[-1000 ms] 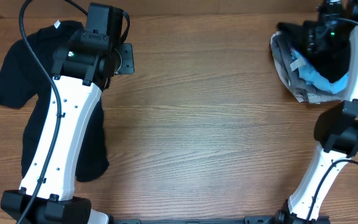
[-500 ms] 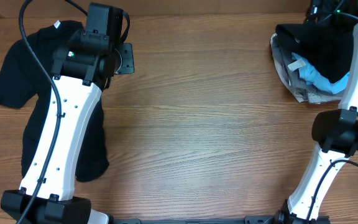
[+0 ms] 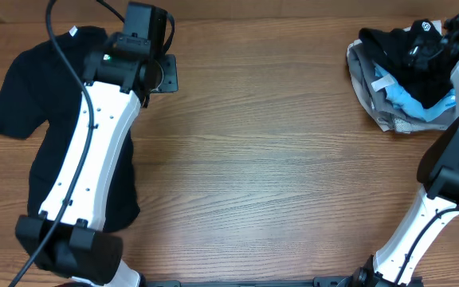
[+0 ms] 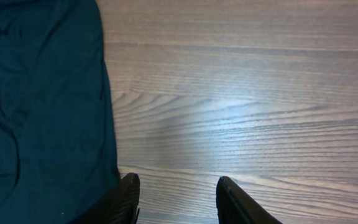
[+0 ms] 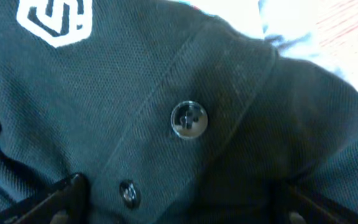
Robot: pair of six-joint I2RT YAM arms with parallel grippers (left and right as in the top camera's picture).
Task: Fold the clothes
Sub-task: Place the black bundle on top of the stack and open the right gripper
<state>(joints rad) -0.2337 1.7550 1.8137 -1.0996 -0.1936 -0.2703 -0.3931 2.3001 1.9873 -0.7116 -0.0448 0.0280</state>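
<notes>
Plain shirt point(image 3: 22, 96) spread left, left gripper point(image 4: 178, 183) half-open at edge; right gripper point(image 5: 182, 190) wide over logo shirt point(image 5: 135, 81).

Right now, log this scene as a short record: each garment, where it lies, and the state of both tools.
plain shirt: black, lying flat on the left side of the table
logo shirt: black, crumpled on top of the pile, buttons and white logo facing up
pile: grey and light blue clothes, far right corner
left tool: open, empty, over bare wood beside the plain shirt's edge
right tool: open wide, right over the logo shirt's buttons
</notes>
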